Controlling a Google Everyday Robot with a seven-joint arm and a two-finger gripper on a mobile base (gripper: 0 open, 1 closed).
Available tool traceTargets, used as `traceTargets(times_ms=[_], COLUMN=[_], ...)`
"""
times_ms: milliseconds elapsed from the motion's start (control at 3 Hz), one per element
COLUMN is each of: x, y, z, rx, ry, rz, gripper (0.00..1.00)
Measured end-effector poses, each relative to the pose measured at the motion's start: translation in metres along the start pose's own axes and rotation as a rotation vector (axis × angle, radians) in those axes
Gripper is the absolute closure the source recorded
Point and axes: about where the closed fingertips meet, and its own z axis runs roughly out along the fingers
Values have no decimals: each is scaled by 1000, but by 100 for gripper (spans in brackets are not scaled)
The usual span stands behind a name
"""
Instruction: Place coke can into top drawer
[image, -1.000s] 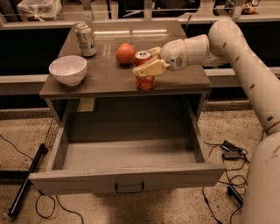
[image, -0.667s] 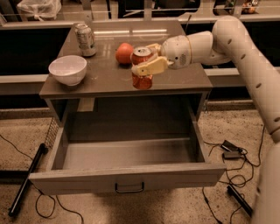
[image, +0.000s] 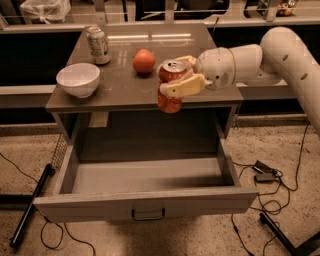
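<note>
Bench (image: 120, 89) is a grey-brown top w/ a slight sheen, set against a long counter at the back. Floor (image: 285, 145) is speckled; black cables (image: 267, 200) trail on it at right and a black pole (image: 30, 205) lies on it at left. A clear plastic bag (image: 45, 9) sits on the counter, top left.

On the bench, L to R: white round ceramic bowl (image: 78, 79) near the front-left corner, silver-and-green drink can (image: 98, 45) upright behind it, and an orange-red round fruit (image: 144, 61) mid-bench, well apart from both.

From my feed the white arm (image: 280, 55) comes in from the right, and the gripper (image: 171, 75) sits at the bench's front edge, just right of the fruit. It's clamped on the small red coke can w/ silver top (image: 169, 101): one tan finger (image: 182, 87) crosses the can's front, the other is behind the rim. Can is about upright, its lower part showing in front of the bench edge, above the back of the drawer opening and not inside.

Containers: the wide grey-brown top drawer (image: 145, 202) is pulled fully out, w/ a dark metal handle (image: 148, 215) centred on the front panel; I see its grey floor and side walls. In the bowl I see only white inner wall.
</note>
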Motion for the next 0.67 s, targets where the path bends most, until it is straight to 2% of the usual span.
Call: traceTargets(times_ms=[333,667], x=[44,113], y=[8,26], z=[4,8], rx=[61,117], ry=[-9,5], rz=[-12,-26], gripper=[100,100])
